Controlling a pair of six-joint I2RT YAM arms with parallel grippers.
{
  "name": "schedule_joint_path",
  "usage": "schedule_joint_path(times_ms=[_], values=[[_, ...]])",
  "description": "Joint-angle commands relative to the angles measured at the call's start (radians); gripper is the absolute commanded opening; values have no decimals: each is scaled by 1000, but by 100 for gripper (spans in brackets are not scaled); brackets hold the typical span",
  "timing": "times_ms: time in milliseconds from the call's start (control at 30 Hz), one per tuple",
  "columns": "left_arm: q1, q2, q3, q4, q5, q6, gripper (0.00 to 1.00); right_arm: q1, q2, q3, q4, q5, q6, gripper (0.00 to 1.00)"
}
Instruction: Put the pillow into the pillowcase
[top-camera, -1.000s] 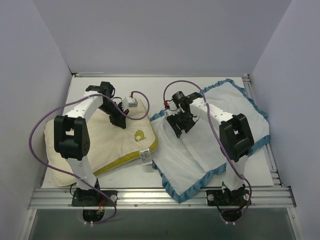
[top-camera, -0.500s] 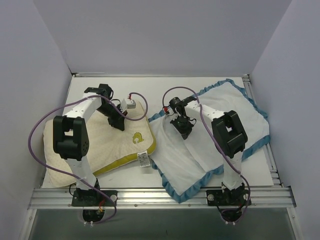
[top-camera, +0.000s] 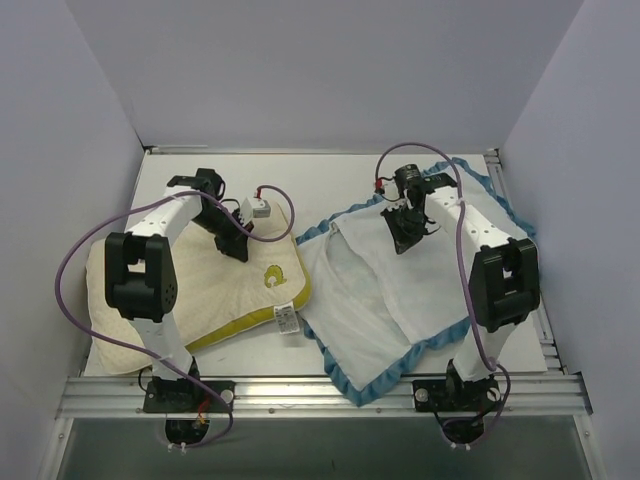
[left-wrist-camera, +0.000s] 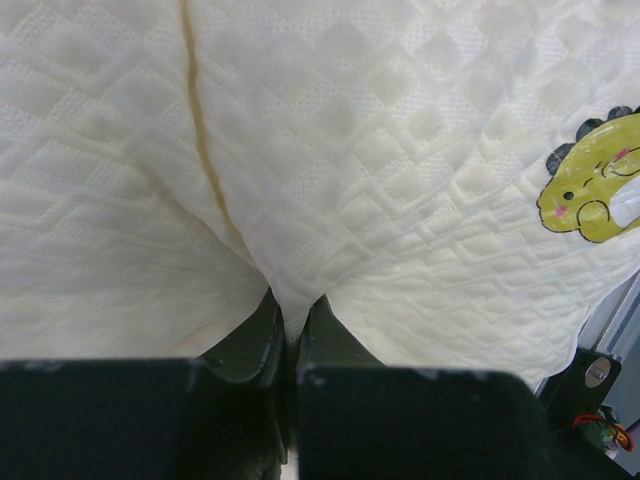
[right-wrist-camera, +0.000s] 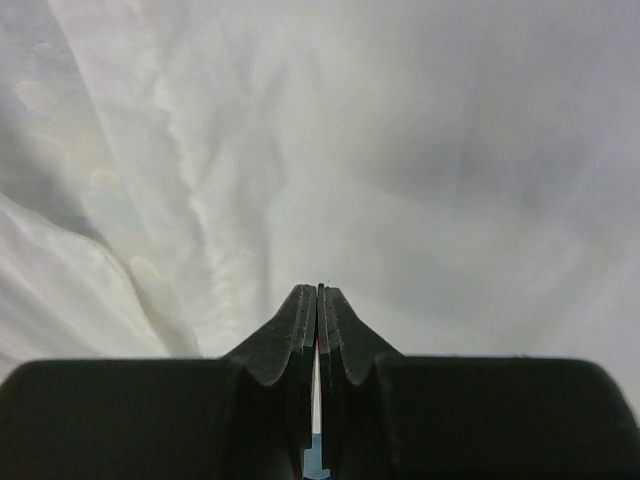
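- My left gripper (left-wrist-camera: 290, 305), fingers pinching a raised fold of the pillow (top-camera: 210, 290), which lies flat on the left half of the table (top-camera: 320, 170) with its yellow logo (top-camera: 272, 275) toward the pillowcase (top-camera: 370, 300)
- My right gripper (top-camera: 403, 238), fingers pressed together but empty, above the case's white cloth, at the far side of the cover; the wrist view shows only white cloth
- The case is spread over the right half of the table, teal trim (top-camera: 340, 365) round its border, its left edge just beside the pillow's corner; the pillow is wholly outside it
- The step, as I judge it: hold the mouth open and feed the pillow's nearest corner in
- Done well, that means raising the top layer alone, high enough to leave a gap, then sliding the pillow low and corner first so it does not push the bottom layer ahead
- A grip on one small fold may slip under the pillow's drag, so the pull should be slow
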Motion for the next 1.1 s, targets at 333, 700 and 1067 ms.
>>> schedule_joint_path(times_ms=[333,700,1067], values=[[19,-61,-6,-16,-7,10,0,-31,51,-2,-46,-140,3,60],[21,-70,-34,-8,-1,4,0,192,88,-73,0,33,63,50],[24,-69,-46,4,-10,-1,0,213,218,-44,8,70,68,40]])
